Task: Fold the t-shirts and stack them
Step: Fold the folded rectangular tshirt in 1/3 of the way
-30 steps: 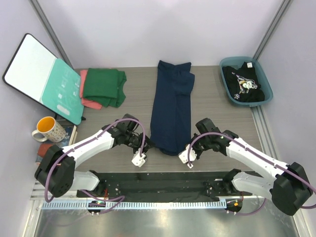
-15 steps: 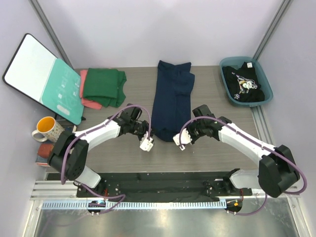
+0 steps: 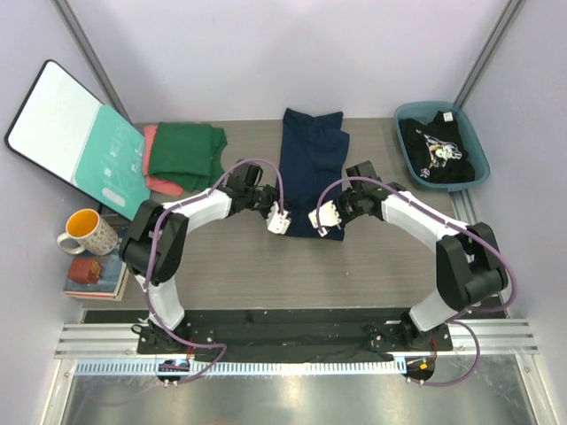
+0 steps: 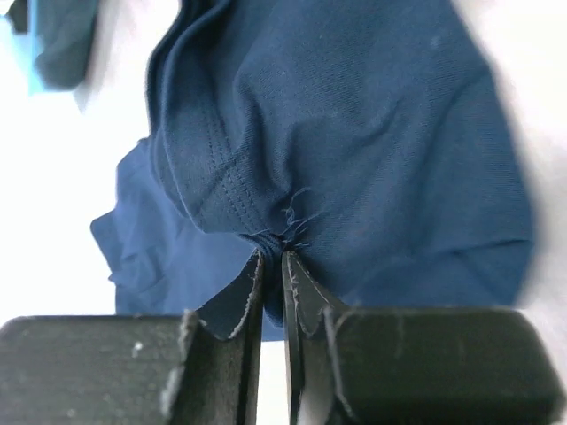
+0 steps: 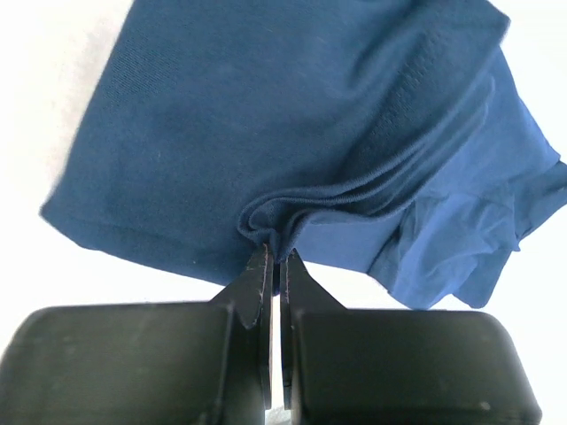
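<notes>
Top external view: The navy t-shirt [image 3: 310, 168] lies mid-table as a long narrow strip running from the far edge toward the arms. Its near end is lifted and turned back. The left gripper [image 3: 283, 221] and right gripper [image 3: 326, 221] sit at the two near corners, close together. The table [image 3: 239, 266] shows bare surface in front of the strip and on both sides of it. At far left, the green t-shirt [image 3: 186, 155] rests folded on the salmon-pink t-shirt [image 3: 164, 184], just beside the tilted board [image 3: 80, 142]. A mug [image 3: 84, 232] and books [image 3: 93, 270] stand at the left margin. At far right, the black t-shirt [image 3: 438, 150] lies inside the teal bin [image 3: 416, 111], well apart from the navy strip.

Left wrist view: The left gripper [image 4: 273, 261] has its fingertips nearly together and clamps a gathered corner of the navy t-shirt [image 4: 372, 133]. A stitched hem and loose threads show at the pinch, and cloth drapes away in rounded folds.

Right wrist view: The right gripper [image 5: 275, 261] is clenched on several bunched layers of the navy t-shirt [image 5: 266, 115]. The left side is smooth, and the right side is creased with a wrinkled lower layer.
</notes>
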Tool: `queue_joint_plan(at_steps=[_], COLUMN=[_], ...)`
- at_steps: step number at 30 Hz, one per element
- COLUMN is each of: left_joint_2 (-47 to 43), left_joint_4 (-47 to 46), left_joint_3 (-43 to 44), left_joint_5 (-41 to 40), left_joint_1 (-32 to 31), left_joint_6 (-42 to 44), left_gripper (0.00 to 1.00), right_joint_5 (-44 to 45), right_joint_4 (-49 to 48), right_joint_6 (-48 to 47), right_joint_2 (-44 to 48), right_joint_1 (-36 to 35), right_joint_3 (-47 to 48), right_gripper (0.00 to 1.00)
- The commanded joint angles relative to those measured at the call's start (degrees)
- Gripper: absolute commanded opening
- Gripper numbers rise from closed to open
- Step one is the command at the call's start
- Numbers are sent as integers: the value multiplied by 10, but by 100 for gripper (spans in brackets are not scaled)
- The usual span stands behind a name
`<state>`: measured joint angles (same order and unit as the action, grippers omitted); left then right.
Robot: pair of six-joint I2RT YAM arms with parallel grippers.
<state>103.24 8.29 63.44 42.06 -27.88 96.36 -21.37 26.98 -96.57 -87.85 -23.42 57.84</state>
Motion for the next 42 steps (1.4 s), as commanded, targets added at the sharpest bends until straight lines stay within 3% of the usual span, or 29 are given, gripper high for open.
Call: queue_joint_plan(at_steps=[1, 18, 42], left_joint_2=[38, 100, 132], left_joint_4=[-64, -104, -150], left_joint_3=[55, 126, 149], left_joint_5=[-1, -8, -22], left_joint_1=[17, 49, 54], left_joint_6=[-13, -16, -35], left_gripper=[14, 28, 30], right_joint_5=[-17, 11, 64], right_joint_4=[-31, -113, -180], right_joint_6=[-27, -16, 3], right_joint_2=[-35, -174, -220], right_joint_1=[19, 43, 66], right_joint_3=[54, 149, 133], right_gripper=[1, 1, 2])
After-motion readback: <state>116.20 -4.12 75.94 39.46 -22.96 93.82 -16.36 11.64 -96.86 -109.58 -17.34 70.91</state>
